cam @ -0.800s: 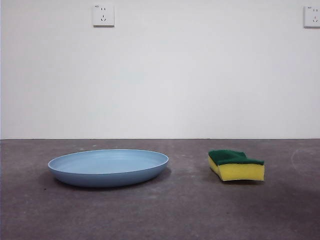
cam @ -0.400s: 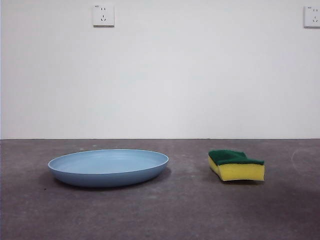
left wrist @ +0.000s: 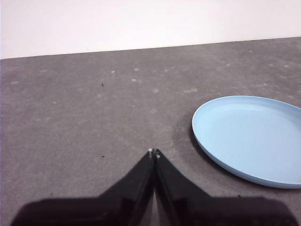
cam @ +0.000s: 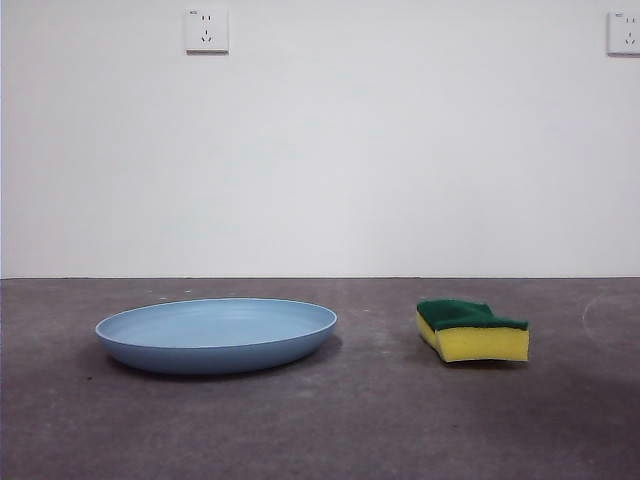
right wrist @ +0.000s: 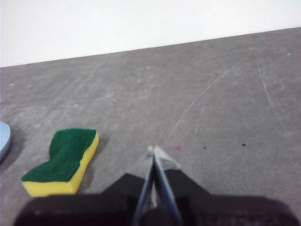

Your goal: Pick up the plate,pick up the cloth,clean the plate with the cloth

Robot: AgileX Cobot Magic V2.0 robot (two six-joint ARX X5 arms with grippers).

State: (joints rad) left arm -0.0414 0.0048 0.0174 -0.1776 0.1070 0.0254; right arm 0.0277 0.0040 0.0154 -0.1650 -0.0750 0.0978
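Observation:
The light blue plate (cam: 216,334) lies flat on the grey table at the left of the front view. It also shows in the left wrist view (left wrist: 249,136), some way off from my left gripper (left wrist: 154,152), which is shut and empty above bare table. The cloth is a yellow sponge with a green top (cam: 472,330), lying to the right of the plate. In the right wrist view the sponge (right wrist: 63,161) lies apart from my right gripper (right wrist: 154,149), which is shut and empty. Neither arm shows in the front view.
A white wall stands behind the grey table (cam: 380,420). Two wall sockets (cam: 206,30) sit high on the wall, the second socket (cam: 624,33) at the right edge. The plate's edge (right wrist: 3,139) shows in the right wrist view.

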